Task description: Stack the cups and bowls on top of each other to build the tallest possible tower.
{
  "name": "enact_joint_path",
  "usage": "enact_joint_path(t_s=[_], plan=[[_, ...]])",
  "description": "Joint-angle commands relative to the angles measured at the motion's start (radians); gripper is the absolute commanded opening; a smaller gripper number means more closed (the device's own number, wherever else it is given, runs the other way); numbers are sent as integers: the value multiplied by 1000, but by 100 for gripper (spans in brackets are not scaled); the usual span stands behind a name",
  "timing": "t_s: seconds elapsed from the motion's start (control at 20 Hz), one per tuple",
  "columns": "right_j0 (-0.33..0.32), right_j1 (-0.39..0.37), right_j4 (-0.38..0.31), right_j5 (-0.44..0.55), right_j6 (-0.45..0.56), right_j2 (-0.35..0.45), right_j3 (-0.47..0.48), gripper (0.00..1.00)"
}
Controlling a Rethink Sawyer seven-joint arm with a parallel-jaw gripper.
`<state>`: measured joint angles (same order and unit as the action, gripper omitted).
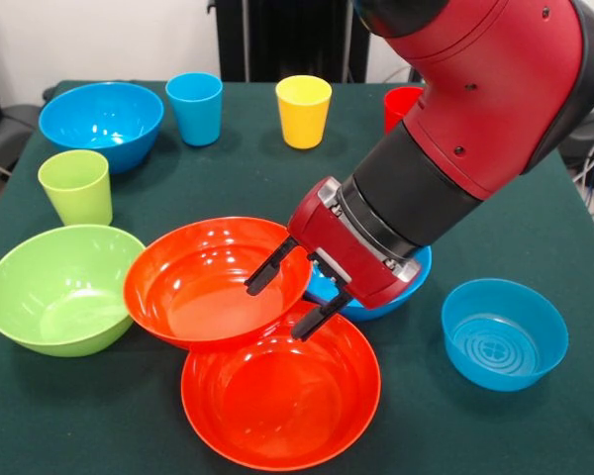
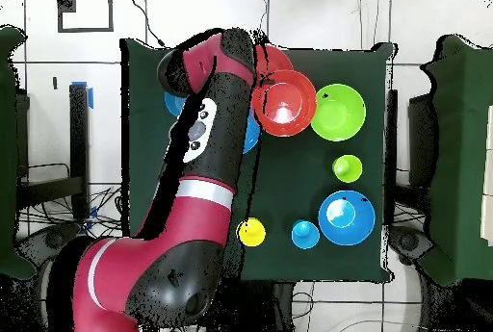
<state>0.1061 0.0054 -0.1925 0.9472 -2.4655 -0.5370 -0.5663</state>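
My gripper (image 1: 287, 294) is open and straddles the right rim of an orange bowl (image 1: 193, 287): one finger is inside it, the other outside. That bowl overlaps the rim of a second orange bowl (image 1: 277, 416) in front and touches the lime green bowl (image 1: 40, 297) on the left. A blue bowl (image 1: 371, 309) lies mostly hidden under my wrist. Standing apart are a smaller blue bowl (image 1: 503, 341) at the right and a deep blue bowl (image 1: 101, 121) at the far left. The green cup (image 1: 75, 186), blue cup (image 1: 194, 107), yellow cup (image 1: 303, 111) and red cup (image 1: 400, 105) stand upright and separate.
A dark green cloth (image 1: 535, 228) covers the table. My arm (image 2: 217, 155) crosses the table's left half in the overhead view, hiding the red cup and much of one blue bowl. The orange bowl (image 2: 285, 103) and green bowl (image 2: 337, 113) sit side by side there.
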Motion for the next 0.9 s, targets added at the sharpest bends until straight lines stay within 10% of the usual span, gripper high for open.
enact_joint_path(t_s=[0.05, 0.9], plan=[[-28, 2, -7, 10, 22, 69, -64, 100], [-35, 4, 13, 14, 12, 92, -98, 100]])
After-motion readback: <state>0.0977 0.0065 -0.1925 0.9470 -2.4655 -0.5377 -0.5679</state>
